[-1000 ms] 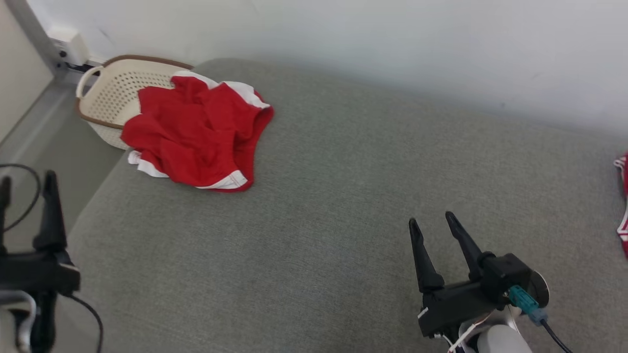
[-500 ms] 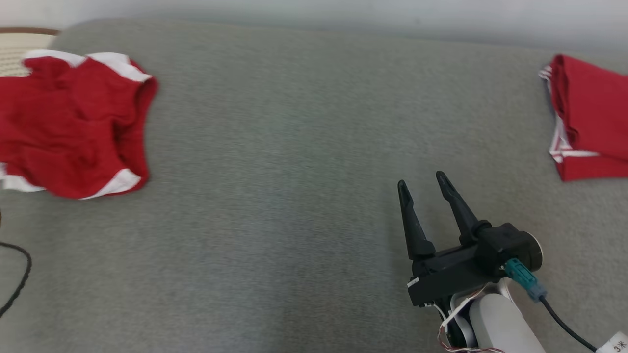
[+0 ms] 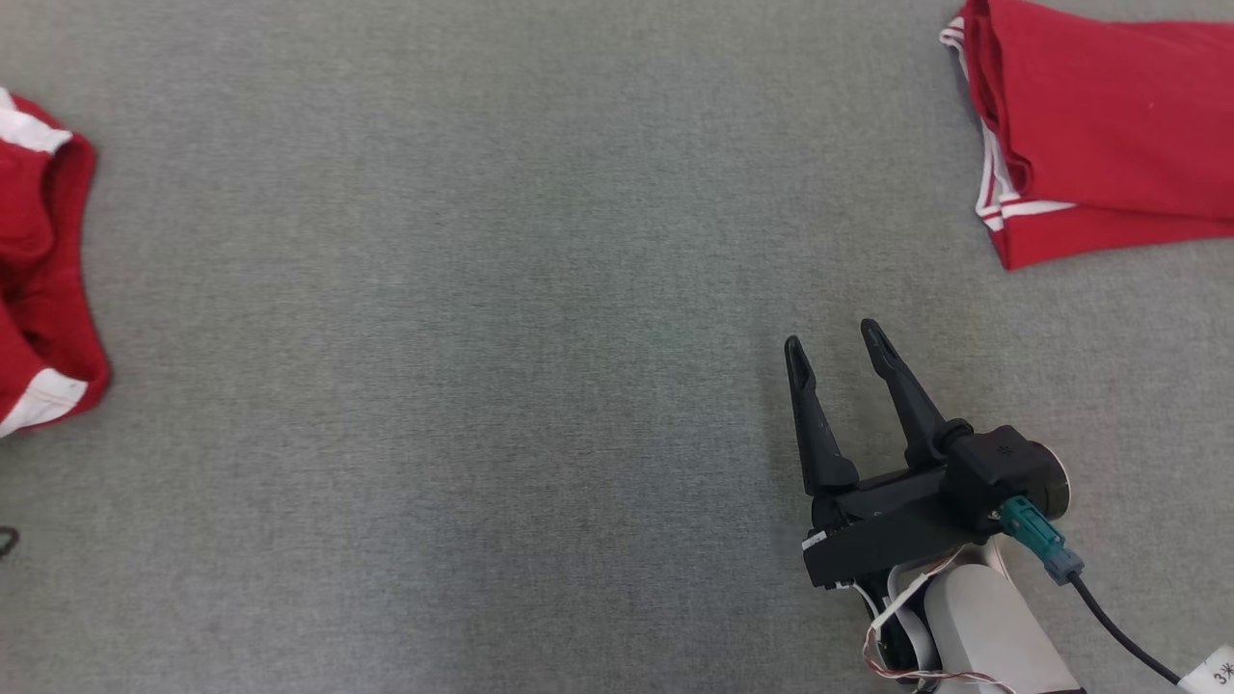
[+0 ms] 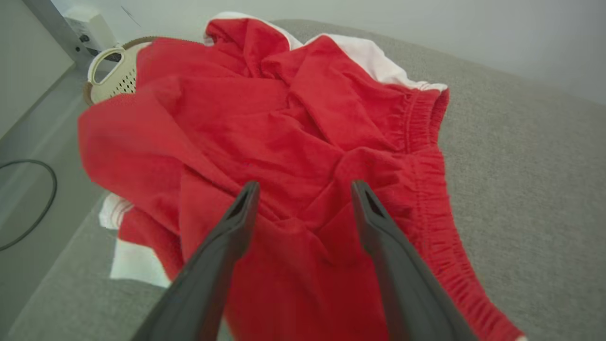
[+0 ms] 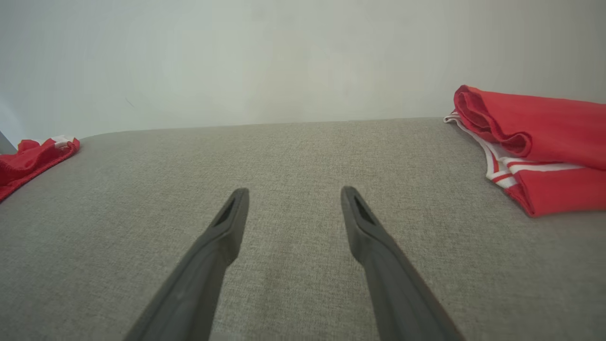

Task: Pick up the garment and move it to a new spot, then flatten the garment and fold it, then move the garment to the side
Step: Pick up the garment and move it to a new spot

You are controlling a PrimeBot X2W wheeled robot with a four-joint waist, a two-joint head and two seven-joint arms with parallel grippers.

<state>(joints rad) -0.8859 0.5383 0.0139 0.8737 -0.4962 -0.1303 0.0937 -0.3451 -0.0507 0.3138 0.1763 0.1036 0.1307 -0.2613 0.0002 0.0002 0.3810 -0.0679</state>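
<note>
Head view farther right and down: garment now at left edge.

a "3" and a cut-off character on the white cable tag

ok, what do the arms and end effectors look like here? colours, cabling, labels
Right end effector: two long tapered black fingers on a black block. A teal connector with a black cable plugs into the round wrist housing; thin red and white wires run beside the pale forearm. White tag near the cable. Left end effector: same dark fingers, slotted tips.
</note>
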